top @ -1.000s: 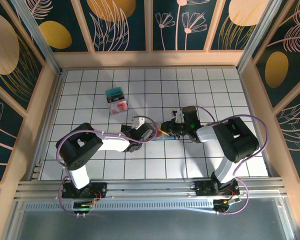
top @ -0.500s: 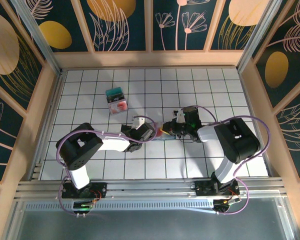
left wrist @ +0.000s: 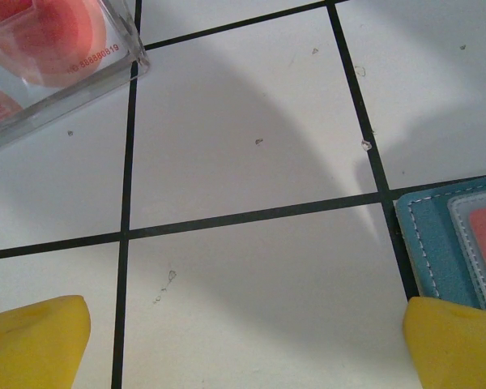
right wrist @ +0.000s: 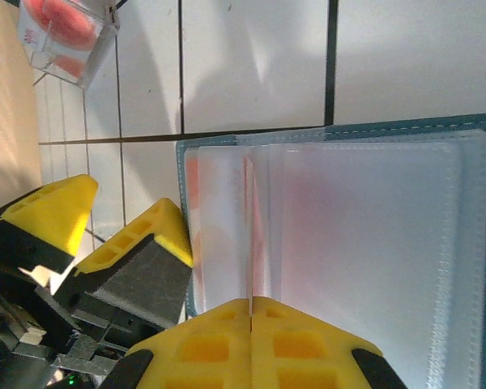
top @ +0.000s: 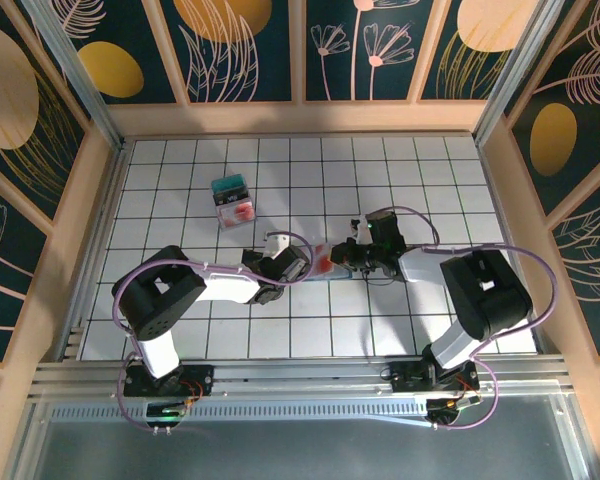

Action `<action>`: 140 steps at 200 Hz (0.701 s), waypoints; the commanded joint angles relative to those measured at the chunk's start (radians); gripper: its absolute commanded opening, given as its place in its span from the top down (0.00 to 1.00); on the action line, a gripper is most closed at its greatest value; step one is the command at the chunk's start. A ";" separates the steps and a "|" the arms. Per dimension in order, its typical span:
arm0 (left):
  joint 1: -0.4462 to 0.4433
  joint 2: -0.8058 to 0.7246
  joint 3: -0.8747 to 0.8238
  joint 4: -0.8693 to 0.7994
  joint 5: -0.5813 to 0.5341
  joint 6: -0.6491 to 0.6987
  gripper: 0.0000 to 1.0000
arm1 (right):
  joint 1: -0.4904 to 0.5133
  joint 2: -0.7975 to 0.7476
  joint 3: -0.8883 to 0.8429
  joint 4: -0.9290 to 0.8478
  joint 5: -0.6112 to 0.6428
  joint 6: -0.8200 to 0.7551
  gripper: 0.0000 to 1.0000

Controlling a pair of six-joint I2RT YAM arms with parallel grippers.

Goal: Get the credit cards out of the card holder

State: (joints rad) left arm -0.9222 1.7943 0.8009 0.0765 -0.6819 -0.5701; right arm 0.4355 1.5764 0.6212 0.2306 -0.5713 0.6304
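right wrist view: right pincer [right wrist: 251, 306] pressed together on a clear leaf [right wrist: 249, 211] of the open card holder [right wrist: 364, 243], a grip unreadable from above. left wrist view: left pincer [left wrist: 243, 348] spread, one tip by the holder's corner. beyond, a clear card box [left wrist: 49, 57] on the tiled surface [left wrist: 243, 162].

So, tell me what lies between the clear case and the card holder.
Bare white tile. In the left wrist view the clear case sits upper left, the card holder at the right edge, nothing lying between them.
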 commanded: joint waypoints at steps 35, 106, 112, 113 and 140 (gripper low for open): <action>-0.003 0.002 0.018 -0.075 0.021 0.001 0.01 | -0.008 -0.099 0.051 -0.178 0.151 -0.092 1.00; -0.002 -0.147 0.053 -0.076 0.023 -0.001 0.01 | -0.021 -0.219 0.068 -0.248 0.275 -0.127 1.00; -0.002 -0.165 0.058 -0.073 0.021 -0.002 0.01 | -0.023 -0.229 0.066 -0.247 0.283 -0.126 1.00; -0.002 -0.168 0.058 -0.072 0.021 -0.002 0.01 | -0.023 -0.231 0.066 -0.247 0.284 -0.126 1.00; -0.002 -0.254 0.060 -0.036 0.022 -0.007 0.01 | -0.024 -0.285 0.050 -0.213 0.301 -0.119 1.00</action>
State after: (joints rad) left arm -0.9222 1.6176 0.8375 0.0196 -0.6556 -0.5701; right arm 0.4194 1.3483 0.6617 0.0036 -0.3168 0.5285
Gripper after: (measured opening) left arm 0.988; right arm 0.051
